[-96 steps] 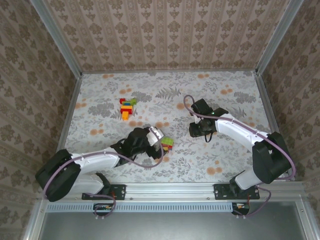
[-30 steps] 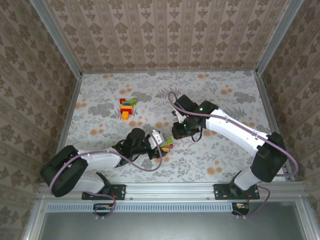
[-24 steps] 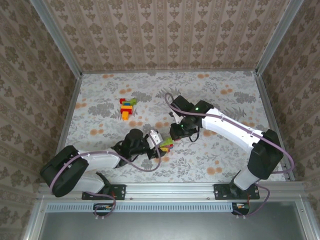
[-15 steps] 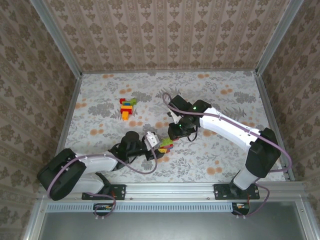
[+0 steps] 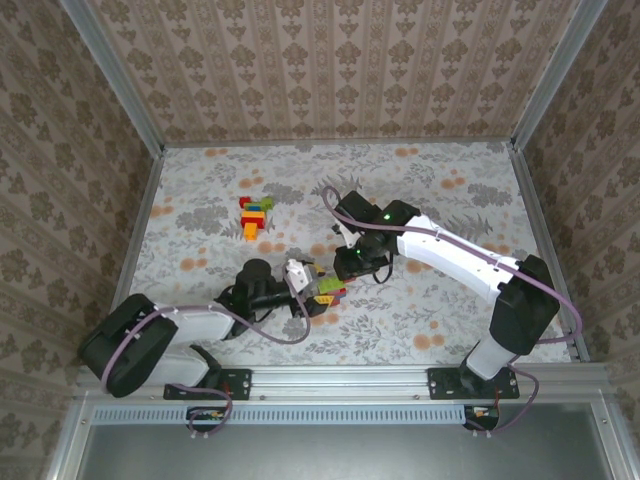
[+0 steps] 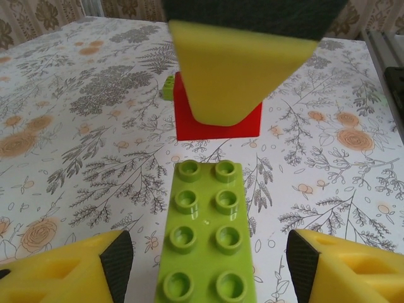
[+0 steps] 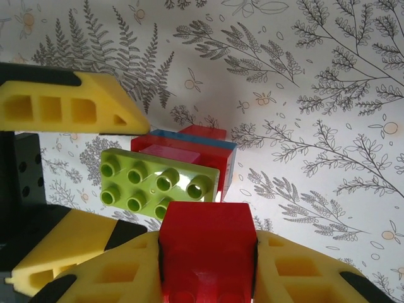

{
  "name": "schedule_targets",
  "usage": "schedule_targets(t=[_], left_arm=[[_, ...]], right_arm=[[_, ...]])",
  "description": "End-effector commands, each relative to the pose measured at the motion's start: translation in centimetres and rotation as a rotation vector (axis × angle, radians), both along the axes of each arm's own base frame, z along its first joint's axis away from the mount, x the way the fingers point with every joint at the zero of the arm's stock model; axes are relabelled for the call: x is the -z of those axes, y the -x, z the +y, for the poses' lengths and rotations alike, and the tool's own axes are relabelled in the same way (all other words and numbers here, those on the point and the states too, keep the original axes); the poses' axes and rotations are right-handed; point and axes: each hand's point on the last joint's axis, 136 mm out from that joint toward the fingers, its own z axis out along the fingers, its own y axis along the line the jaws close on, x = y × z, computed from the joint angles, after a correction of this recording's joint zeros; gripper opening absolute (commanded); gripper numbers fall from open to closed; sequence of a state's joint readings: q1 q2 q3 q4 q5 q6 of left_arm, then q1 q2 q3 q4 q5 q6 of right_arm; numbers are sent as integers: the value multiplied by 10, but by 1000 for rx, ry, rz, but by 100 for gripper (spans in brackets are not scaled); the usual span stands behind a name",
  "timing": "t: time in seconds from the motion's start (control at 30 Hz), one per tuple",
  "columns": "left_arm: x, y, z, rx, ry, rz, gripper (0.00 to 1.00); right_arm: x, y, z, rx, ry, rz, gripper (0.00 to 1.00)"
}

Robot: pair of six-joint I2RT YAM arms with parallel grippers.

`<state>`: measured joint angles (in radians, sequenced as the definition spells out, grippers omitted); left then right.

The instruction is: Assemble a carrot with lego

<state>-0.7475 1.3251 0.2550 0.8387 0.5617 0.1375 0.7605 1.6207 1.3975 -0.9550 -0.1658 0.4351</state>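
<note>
A small lego stack (image 5: pixel 330 289) lies on the flowered table in front of the arms. Its top is a green eight-stud brick (image 6: pixel 205 252) over red, blue and magenta pieces (image 7: pixel 224 158). My left gripper (image 6: pixel 208 274) is open around that green brick (image 7: pixel 158 183), with a gap between each yellow finger (image 7: pixel 69 107) and the brick. My right gripper (image 7: pixel 207 243) is shut on a red brick (image 7: pixel 207 252) and holds it at the stack's far end (image 6: pixel 218 132). From above, the right gripper (image 5: pixel 346 267) meets the left gripper (image 5: pixel 312 284) at the stack.
A second cluster of loose lego (image 5: pixel 254 215) in red, orange, green and blue lies at the back left of the table. Patterned walls with metal rails (image 5: pixel 145 190) close the table in on three sides.
The right arm has swung left and brought its red brick up to the stack. The left gripper's fingers have closed partway toward the green brick, and it has barely moved sideways.
</note>
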Motion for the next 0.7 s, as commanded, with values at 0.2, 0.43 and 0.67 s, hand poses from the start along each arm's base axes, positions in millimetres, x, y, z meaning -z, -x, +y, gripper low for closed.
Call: schedule_targets(t=[0.2, 0.43, 0.67], left_arm=[[-7, 10, -3, 90, 65, 18, 66], [-4, 10, -8, 115, 70, 38, 66], [4, 9, -13, 117, 63, 47, 58]], right_arm=[[-1, 3, 3, 4, 22, 32, 27], [1, 3, 2, 8, 29, 33, 27], [0, 4, 3, 6, 23, 35, 27]])
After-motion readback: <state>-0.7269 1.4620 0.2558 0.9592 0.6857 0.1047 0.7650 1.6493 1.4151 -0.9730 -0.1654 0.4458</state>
